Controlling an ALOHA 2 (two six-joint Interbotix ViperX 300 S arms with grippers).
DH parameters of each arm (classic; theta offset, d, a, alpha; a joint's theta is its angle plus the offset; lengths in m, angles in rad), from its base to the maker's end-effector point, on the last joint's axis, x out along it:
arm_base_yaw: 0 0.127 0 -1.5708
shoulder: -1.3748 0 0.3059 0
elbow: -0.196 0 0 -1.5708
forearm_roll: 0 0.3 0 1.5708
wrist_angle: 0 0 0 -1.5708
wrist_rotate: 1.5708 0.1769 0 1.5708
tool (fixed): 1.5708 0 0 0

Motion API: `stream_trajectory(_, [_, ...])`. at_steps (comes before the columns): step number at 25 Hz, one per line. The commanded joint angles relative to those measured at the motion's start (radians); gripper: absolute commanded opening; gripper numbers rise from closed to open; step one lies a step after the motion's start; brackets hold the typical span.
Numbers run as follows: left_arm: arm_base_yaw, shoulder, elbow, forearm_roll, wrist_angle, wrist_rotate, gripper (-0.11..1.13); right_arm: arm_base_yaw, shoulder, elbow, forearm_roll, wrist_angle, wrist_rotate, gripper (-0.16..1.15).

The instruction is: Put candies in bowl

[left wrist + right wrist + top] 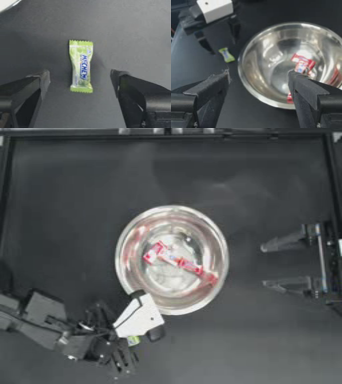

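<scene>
Left gripper [80, 80] hovered spread over green candy [81, 67] flat on table [133, 30], beside bowl [127, 278] holding red candies [175, 259]. Risked pinching crookedly, skidding wrapper aside. Right gripper [274, 265] waited spread, well apart.

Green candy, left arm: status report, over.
Left gripper open, straddling green candy flat on table. Red candies in bowl. Right gripper open, parked at right. Nothing blocking.
</scene>
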State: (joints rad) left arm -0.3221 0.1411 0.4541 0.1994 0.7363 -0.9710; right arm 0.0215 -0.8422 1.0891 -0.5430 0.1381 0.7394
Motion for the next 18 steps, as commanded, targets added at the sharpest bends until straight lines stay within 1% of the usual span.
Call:
stream_trajectory(1, [0.0, -0.008, -0.02, 0.005, 0.002, 0.003, 1.02, 0.002, 0.006, -0.011, 0.003, -0.009, 0.002, 0.98])
stream_trajectory(14, [0.0, 0.038, -0.021, 0.008, -0.008, 0.009, 1.02, 0.005, 0.006, -0.014, 0.006, -0.023, 0.002, 0.98])
stream_trajectory(18, [0.0, 0.052, -0.041, 0.008, -0.011, 0.012, 1.01, 0.008, 0.006, -0.014, 0.006, -0.023, 0.003, 0.98])
